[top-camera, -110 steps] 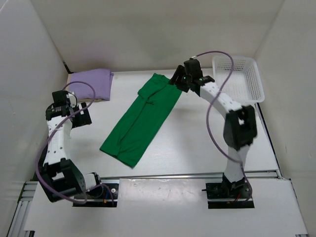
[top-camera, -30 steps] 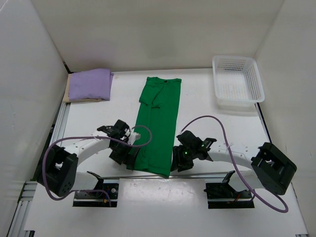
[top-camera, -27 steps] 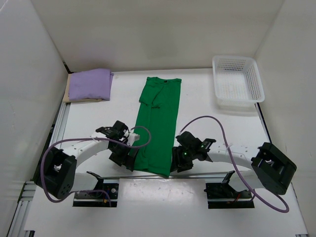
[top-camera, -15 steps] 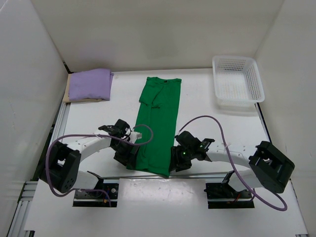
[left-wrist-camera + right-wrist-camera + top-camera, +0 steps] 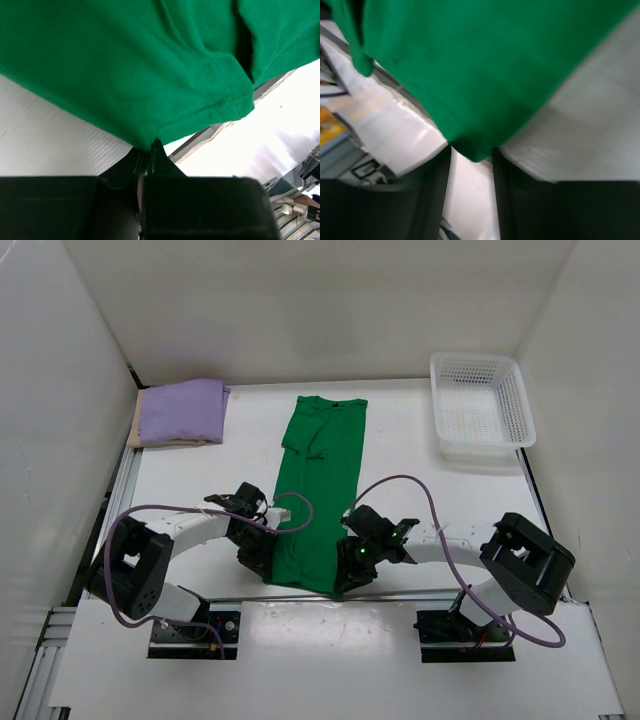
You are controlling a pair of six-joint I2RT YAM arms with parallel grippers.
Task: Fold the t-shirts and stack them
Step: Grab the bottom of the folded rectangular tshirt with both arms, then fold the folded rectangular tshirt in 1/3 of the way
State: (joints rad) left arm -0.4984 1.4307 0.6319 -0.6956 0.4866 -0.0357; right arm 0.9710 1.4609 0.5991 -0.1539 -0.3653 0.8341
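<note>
A green t-shirt (image 5: 322, 485), folded into a long strip, lies down the middle of the table with its hem at the near edge. My left gripper (image 5: 260, 562) is at the hem's near-left corner. In the left wrist view the left gripper (image 5: 150, 146) is shut on the edge of the green cloth (image 5: 125, 65). My right gripper (image 5: 345, 578) is at the near-right corner. In the right wrist view its jaws (image 5: 471, 151) stand apart, with the corner of the green shirt (image 5: 485, 65) hanging between them. A folded purple t-shirt (image 5: 180, 410) lies at the back left.
A white mesh basket (image 5: 480, 405) stands at the back right corner. A metal rail (image 5: 400, 593) runs along the table's near edge just in front of both grippers. White walls close in the left, back and right sides.
The left jaws have closed on the hem's left corner. The right arm has come down to the hem's right corner and its jaws have narrowed. The shirt has not moved.
</note>
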